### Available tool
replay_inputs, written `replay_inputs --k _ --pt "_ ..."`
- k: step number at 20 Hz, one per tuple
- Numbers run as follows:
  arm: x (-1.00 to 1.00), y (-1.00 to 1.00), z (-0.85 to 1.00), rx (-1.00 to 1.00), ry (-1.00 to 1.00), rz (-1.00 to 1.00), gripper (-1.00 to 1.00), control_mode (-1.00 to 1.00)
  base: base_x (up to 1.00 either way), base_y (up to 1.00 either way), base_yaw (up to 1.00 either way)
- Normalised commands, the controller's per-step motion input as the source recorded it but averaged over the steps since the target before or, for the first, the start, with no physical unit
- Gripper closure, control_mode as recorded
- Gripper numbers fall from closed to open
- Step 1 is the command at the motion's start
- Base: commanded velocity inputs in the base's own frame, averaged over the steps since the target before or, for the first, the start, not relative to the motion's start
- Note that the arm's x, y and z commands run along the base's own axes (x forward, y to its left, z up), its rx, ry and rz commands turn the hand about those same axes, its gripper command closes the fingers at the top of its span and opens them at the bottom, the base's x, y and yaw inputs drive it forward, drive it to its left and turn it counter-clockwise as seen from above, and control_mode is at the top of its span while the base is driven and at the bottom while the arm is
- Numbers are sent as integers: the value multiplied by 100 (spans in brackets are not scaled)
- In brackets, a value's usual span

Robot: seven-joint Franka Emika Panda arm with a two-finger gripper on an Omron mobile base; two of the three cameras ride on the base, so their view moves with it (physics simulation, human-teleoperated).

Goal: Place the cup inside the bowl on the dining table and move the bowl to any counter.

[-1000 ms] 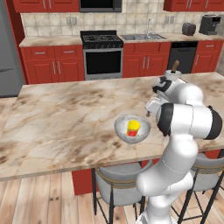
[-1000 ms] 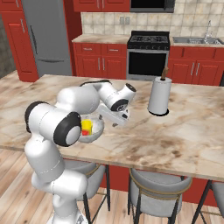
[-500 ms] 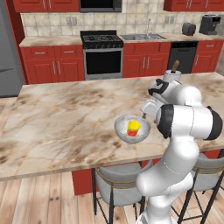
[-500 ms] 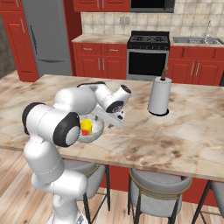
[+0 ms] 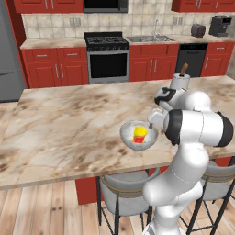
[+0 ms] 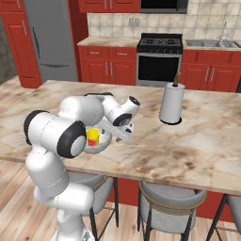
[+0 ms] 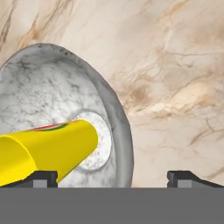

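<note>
The yellow cup (image 5: 139,133) with its red lower part stands in the grey-white speckled bowl (image 5: 128,133) near the front edge of the dining table (image 5: 69,124). My gripper (image 5: 151,124) hangs open at the bowl's right rim, pointing down, and holds nothing. From the right base the cup (image 6: 92,137) and bowl (image 6: 105,140) lie just left of the gripper (image 6: 120,134). In the hand view the bowl (image 7: 52,92) curves up between my spread fingertips, its rim inside the gripper (image 7: 113,177), and the cup (image 7: 48,151) lies close by the left tip.
A paper towel roll (image 5: 180,81) stands on the table behind the arm, also in the right base view (image 6: 171,103). Grey stools (image 5: 121,195) sit under the table's front edge. The counter (image 5: 50,43), stove (image 5: 108,41) and sink (image 5: 149,39) line the far wall.
My hand has dropped slightly and come closer to the bowl's right rim. Bowl and cup have not moved, and the jaws stay wide.
</note>
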Motion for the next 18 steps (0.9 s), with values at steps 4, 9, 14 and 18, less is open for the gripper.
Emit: replay_inputs --k 4,9,14,18 --pt "0 0 -9 0 0 0 -100 -100 0 0 0" --pt "0 0 -7 0 0 0 -100 -100 0 0 0" --pt "0 0 -12 0 0 0 -100 -100 0 0 0" --pt "0 1 -14 0 0 0 -100 -100 0 0 0"
